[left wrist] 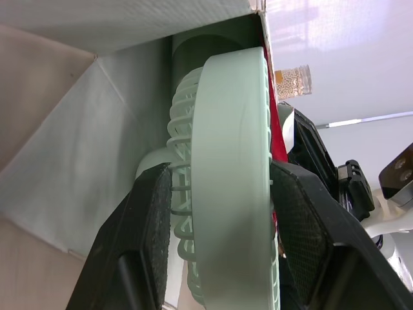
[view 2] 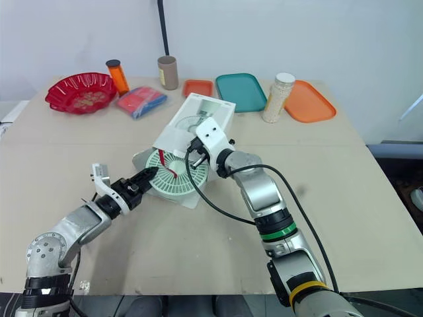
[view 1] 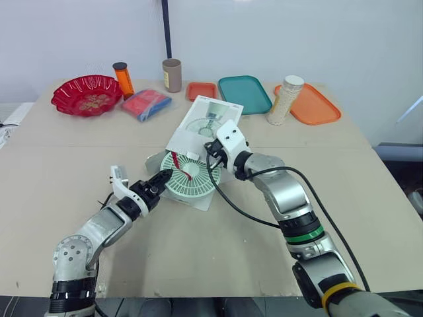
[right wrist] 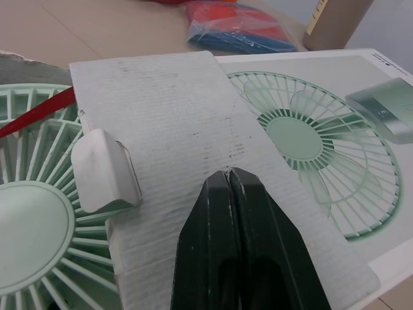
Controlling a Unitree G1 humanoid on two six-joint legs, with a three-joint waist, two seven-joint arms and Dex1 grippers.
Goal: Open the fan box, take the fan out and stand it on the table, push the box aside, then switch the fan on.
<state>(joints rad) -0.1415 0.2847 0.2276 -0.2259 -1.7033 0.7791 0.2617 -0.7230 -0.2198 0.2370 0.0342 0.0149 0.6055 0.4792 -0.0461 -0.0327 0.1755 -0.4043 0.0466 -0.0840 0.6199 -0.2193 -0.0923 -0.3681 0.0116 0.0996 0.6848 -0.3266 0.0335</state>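
Observation:
The white fan box (view 1: pixel 213 113), printed with a fan picture, lies flat at the table's centre with its near end open. The mint green fan (view 1: pixel 193 179) lies half out of that end, with a red strip (view 1: pixel 177 162) across its grille. My left gripper (view 1: pixel 162 179) is at the fan's left rim, and in the left wrist view its black fingers (left wrist: pixel 150 240) are shut on the fan's round head (left wrist: pixel 232 168). My right gripper (right wrist: pixel 229 175) is shut, its tips resting on the box's white cardboard flap (right wrist: pixel 161 110) just above the fan.
Along the back edge stand a red bowl (view 1: pixel 86 94), an orange bottle (view 1: pixel 123 79), a brown tube (view 1: pixel 172 74), a red and blue packet (view 1: pixel 147 104), a small orange tray (view 1: pixel 201 90), a teal tray (view 1: pixel 244 94), a jar of white grains (view 1: pixel 285 100) and an orange tray (view 1: pixel 309 105).

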